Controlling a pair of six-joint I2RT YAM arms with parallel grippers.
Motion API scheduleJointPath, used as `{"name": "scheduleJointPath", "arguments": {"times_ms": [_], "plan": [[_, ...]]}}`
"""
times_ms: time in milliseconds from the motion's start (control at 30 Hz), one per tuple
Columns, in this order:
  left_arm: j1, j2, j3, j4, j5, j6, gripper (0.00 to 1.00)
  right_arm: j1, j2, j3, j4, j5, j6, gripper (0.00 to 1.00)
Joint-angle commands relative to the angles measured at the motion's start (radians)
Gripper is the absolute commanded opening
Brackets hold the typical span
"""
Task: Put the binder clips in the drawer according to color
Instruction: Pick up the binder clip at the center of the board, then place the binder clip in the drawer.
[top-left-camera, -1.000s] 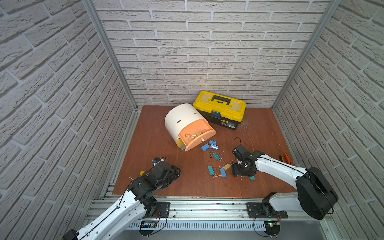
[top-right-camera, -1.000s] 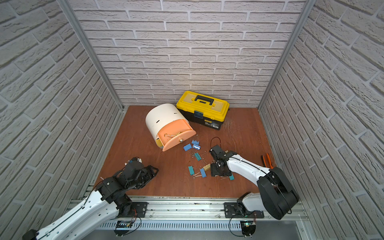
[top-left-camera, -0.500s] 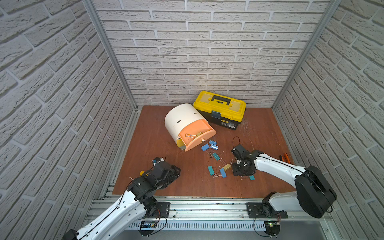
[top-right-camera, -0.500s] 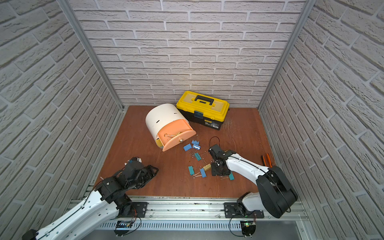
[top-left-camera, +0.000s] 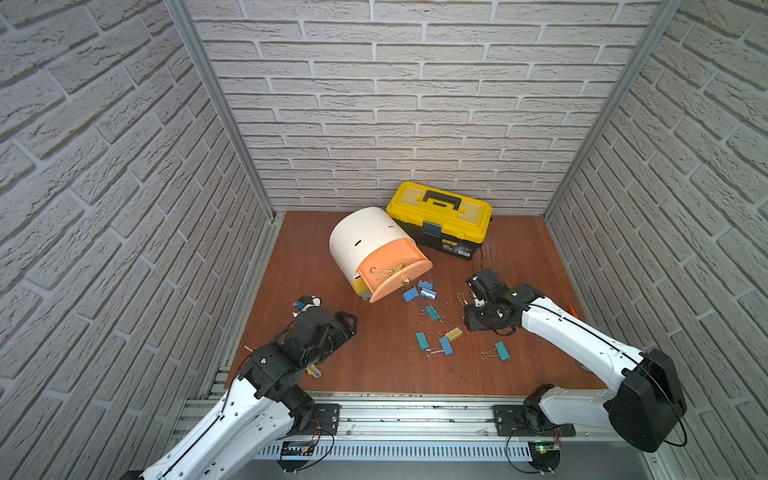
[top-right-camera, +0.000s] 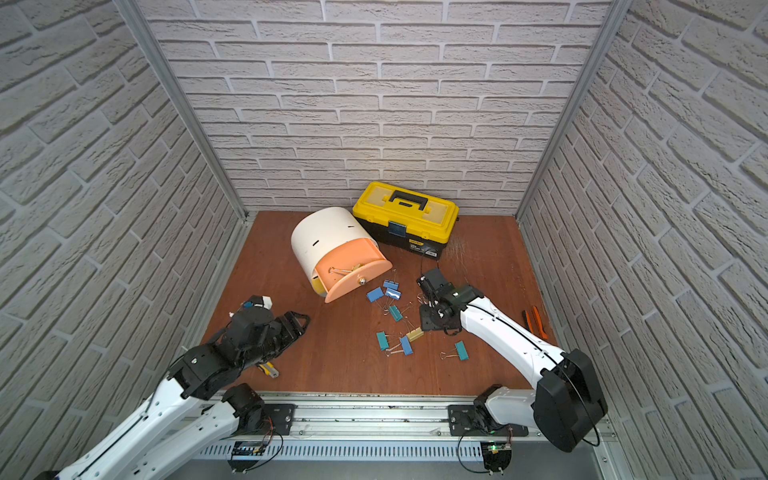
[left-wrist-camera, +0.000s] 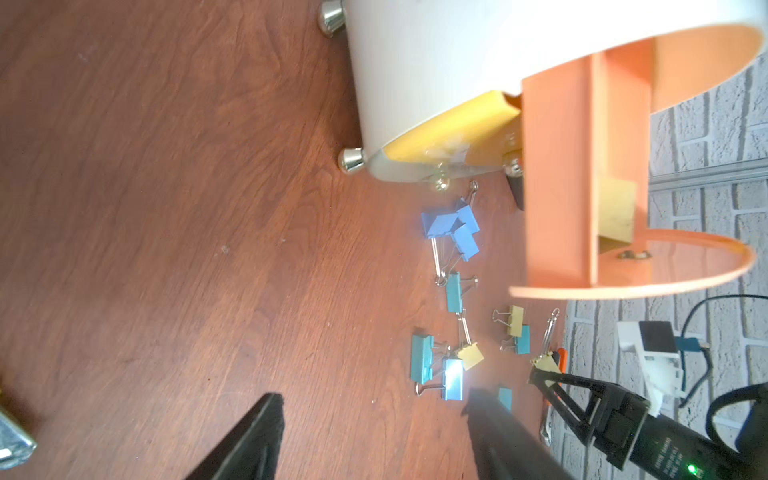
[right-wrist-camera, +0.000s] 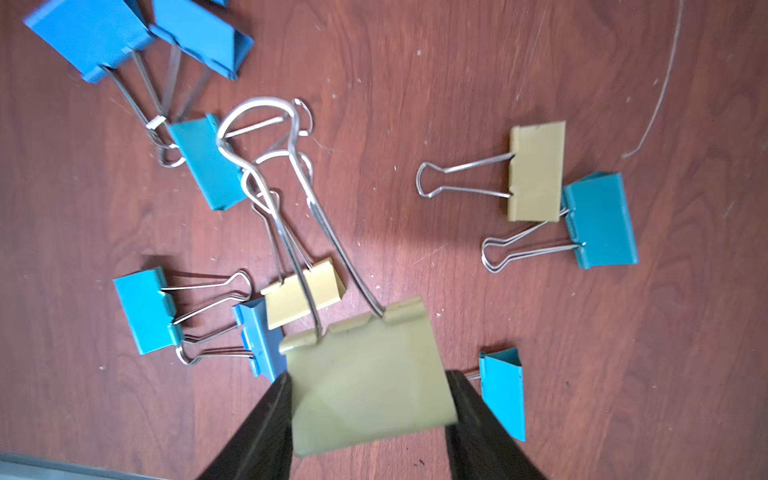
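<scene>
Our right gripper (right-wrist-camera: 369, 378) pinches a yellow clip (right-wrist-camera: 357, 357). The clip's flat body sits right between the two jaws, one jaw on each side. Our left gripper (left-wrist-camera: 374, 419) is spread wide with nothing in it, well up over the brown floor (left-wrist-camera: 166, 208) and well apart from the clips.

The white cabinet (top-left-camera: 365, 241) stands near the back, beside the yellow toolbox (top-left-camera: 440, 216). Its peach drawer (top-left-camera: 386, 289) is pulled out, and a second yellow clip (left-wrist-camera: 617, 216) lies inside. On the floor between the drawer and our right gripper lie more clips (top-left-camera: 432, 312), blue, teal and yellow.

In both top views the gripper hides the clip we hold. The right wrist view shows it clear. The left wrist view shows it from the side, up off the floor. The right wrist view also shows a third yellow clip (right-wrist-camera: 536, 172) touching a teal clip (right-wrist-camera: 600, 220), and we cannot find that pair in the top views.
</scene>
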Motion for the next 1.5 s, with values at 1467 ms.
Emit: {"name": "scheduleJointPath", "arguments": {"times_ms": [1467], "plan": [[0.205, 0.584, 0.612, 0.144, 0.391, 0.347, 0.75, 0.077, 0.533, 1.089, -0.132, -0.293, -0.105, 0.40]]}}
